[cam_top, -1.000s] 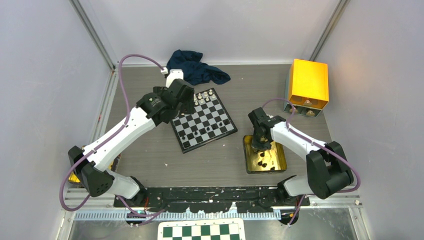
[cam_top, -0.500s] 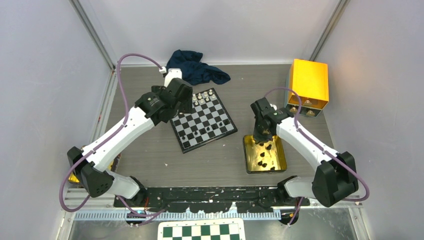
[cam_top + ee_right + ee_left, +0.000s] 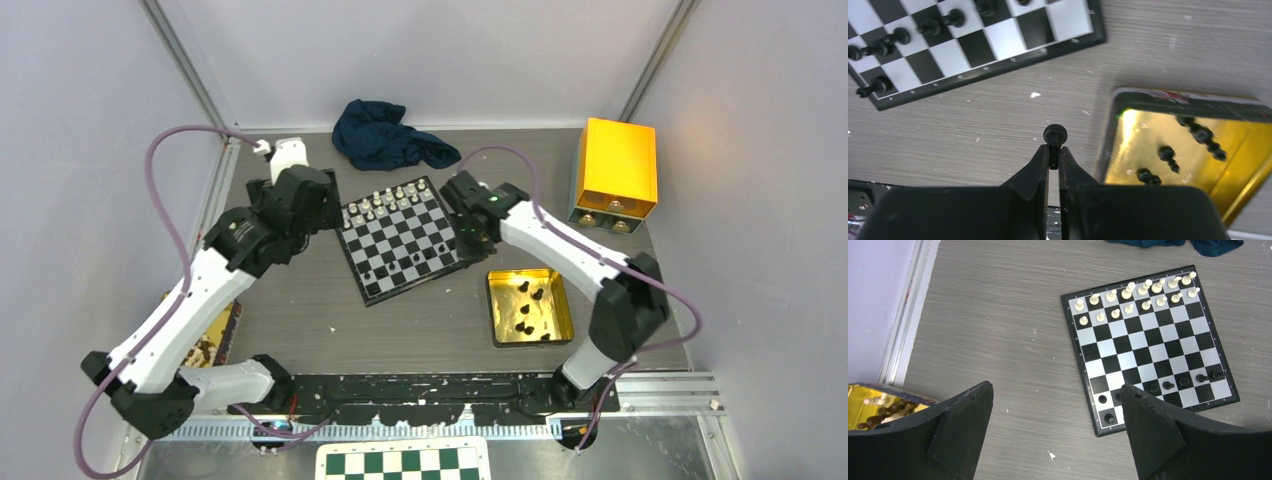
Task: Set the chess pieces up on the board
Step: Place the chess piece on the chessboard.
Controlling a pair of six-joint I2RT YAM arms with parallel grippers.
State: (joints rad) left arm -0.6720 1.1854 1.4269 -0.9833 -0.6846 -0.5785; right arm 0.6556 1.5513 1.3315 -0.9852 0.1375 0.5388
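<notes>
Right gripper (image 3: 1053, 152) clenched on a black pawn (image 3: 1055, 134). The stem is pinched between the two fingertips and the round base pokes out past them.

In the wrist view we see the pawn hanging over bare table (image 3: 973, 130), between the board (image 3: 973, 47) border and the rim of the gold tray (image 3: 1113, 125), touching neither. From above, this gripper sits at the board's right edge.

Left gripper (image 3: 1055, 390) has its jaws spread wide with nothing between them. It hangs off the board's left side, well clear of the squares.

On the board, the white pieces (image 3: 1135, 295) fill two rows on the far side. A few black pieces (image 3: 1168, 385) stand in the near rows. More black ones lie loose in the tray.

Against a second ago:
- The right gripper was down over the tray; it is now up beside the board.
- The left arm was covering the board's far left corner; it has drawn back leftward, and the white rows now show in full.
</notes>
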